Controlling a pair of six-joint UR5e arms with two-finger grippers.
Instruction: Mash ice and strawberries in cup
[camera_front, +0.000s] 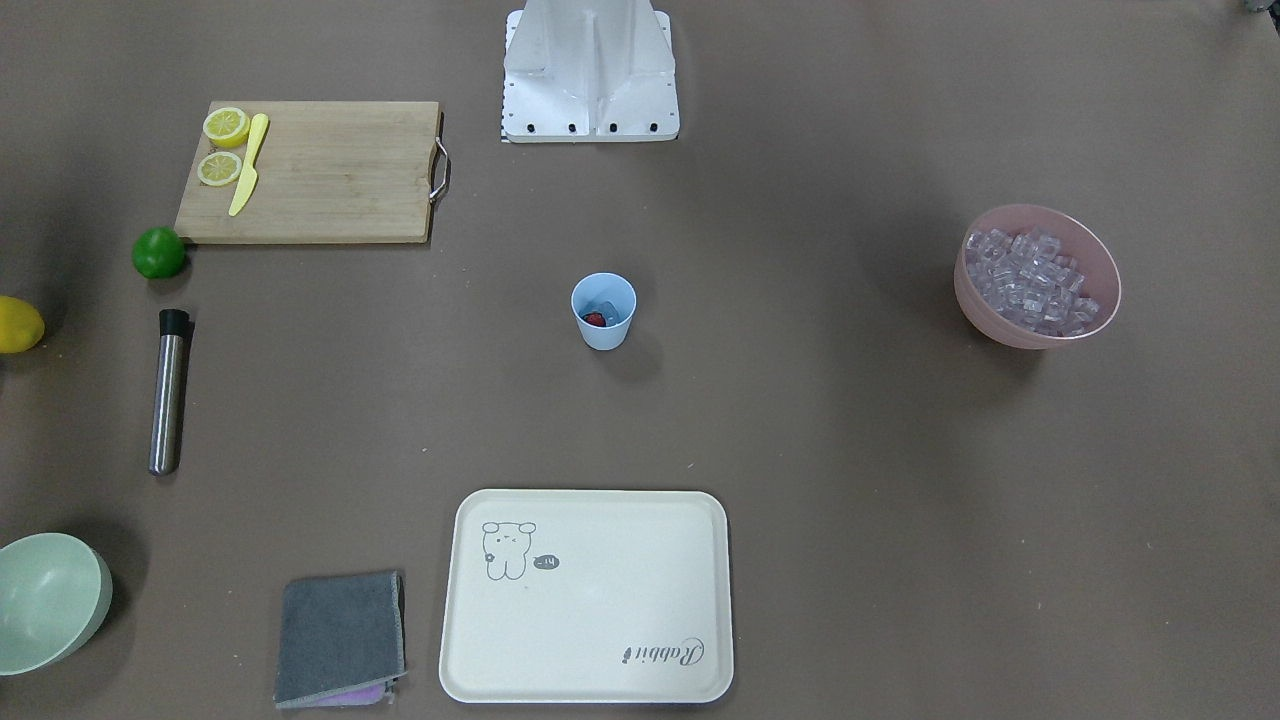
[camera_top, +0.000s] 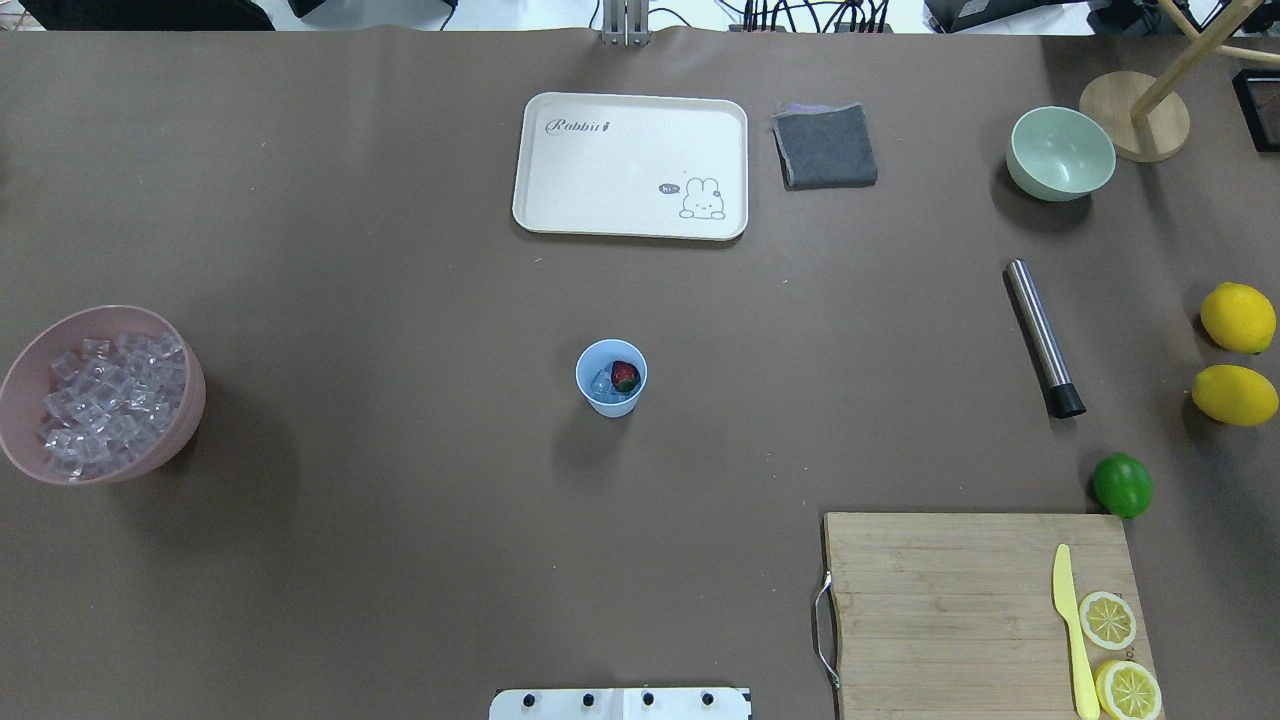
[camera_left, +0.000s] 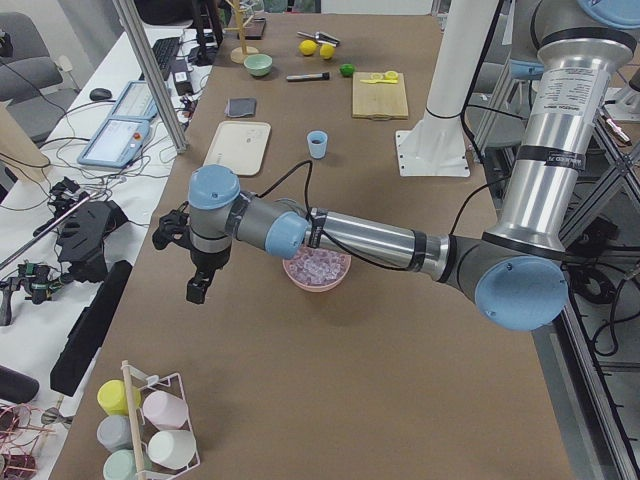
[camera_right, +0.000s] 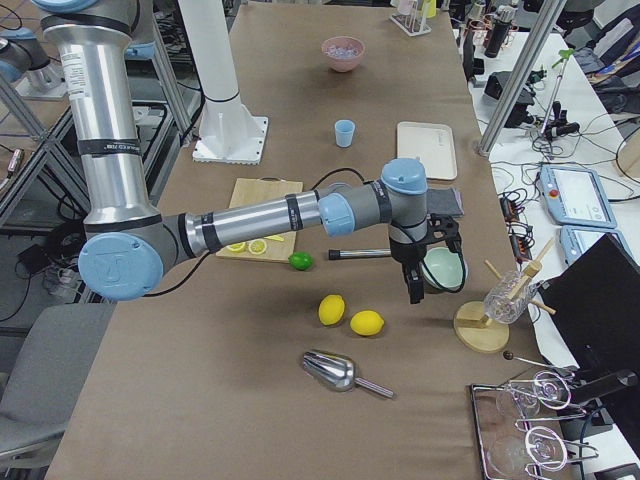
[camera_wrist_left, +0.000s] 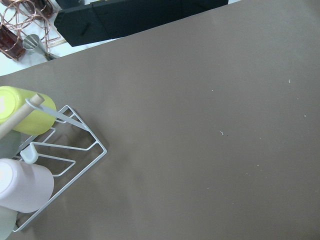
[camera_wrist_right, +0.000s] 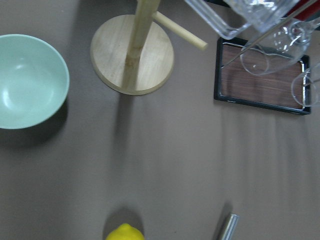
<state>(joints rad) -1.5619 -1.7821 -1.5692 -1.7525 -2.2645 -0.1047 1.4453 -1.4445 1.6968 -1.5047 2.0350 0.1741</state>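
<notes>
The light-blue cup (camera_top: 611, 378) stands upright in the middle of the table, also seen in the front-facing view (camera_front: 603, 310). Inside it lie a red strawberry (camera_top: 626, 376) and a few clear ice cubes (camera_top: 602, 383). More ice fills the pink bowl (camera_top: 105, 400) at the table's left. My left gripper (camera_left: 197, 290) hangs beyond that bowl, far from the cup, over bare table near a cup rack. My right gripper (camera_right: 414, 285) hangs by the pale green bowl (camera_right: 441, 268). Both show only in the side views, so I cannot tell whether they are open or shut.
A steel rod with a black tip (camera_top: 1042, 337) lies right of the cup. A cutting board (camera_top: 985, 610) holds lemon slices and a yellow knife. A lime (camera_top: 1122, 485), two lemons (camera_top: 1237, 318), a cream tray (camera_top: 631, 165) and a grey cloth (camera_top: 824, 146) lie around.
</notes>
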